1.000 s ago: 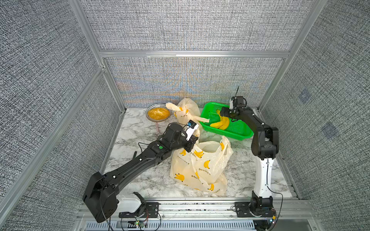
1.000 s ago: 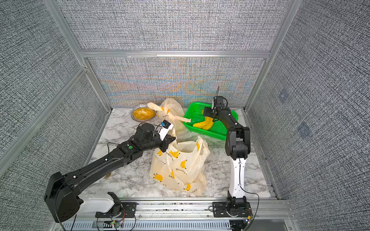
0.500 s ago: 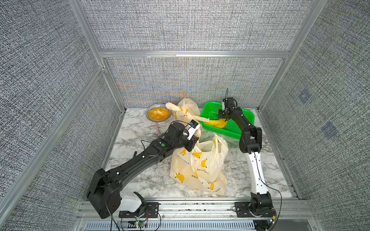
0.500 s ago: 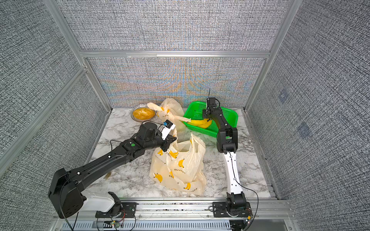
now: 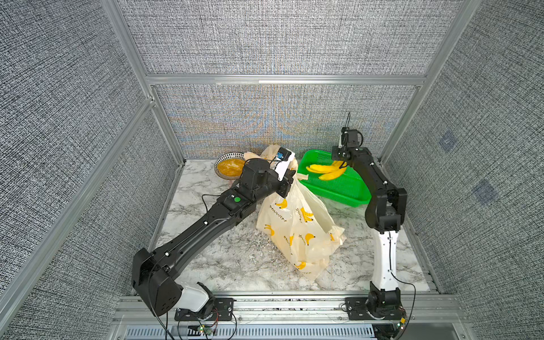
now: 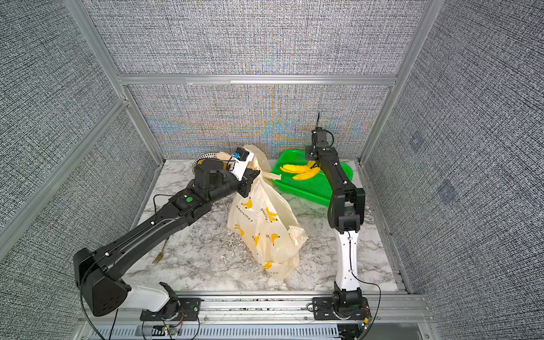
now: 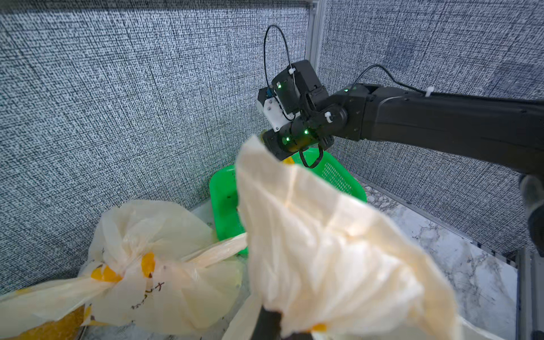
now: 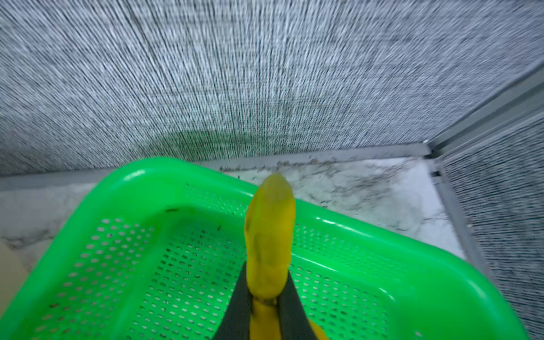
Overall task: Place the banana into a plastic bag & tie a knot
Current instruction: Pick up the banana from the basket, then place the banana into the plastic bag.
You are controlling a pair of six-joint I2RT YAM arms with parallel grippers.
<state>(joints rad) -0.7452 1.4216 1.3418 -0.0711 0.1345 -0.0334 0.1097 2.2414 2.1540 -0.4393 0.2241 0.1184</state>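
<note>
The right gripper (image 8: 266, 297), wide open a second ago, now pinches the banana (image 5: 323, 170) by its stem end over the green basket (image 5: 338, 191) at far right. The left gripper (image 5: 289, 183), jaws clamped tight on the plastic bag (image 5: 294, 223) top edge, has hoisted it taller at the centre.

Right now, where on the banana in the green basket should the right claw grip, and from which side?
The narrow stem end of the banana, from above: the curved body is thicker, and the green basket has walls that block a side approach. The right claw is closed on that neck.
</note>
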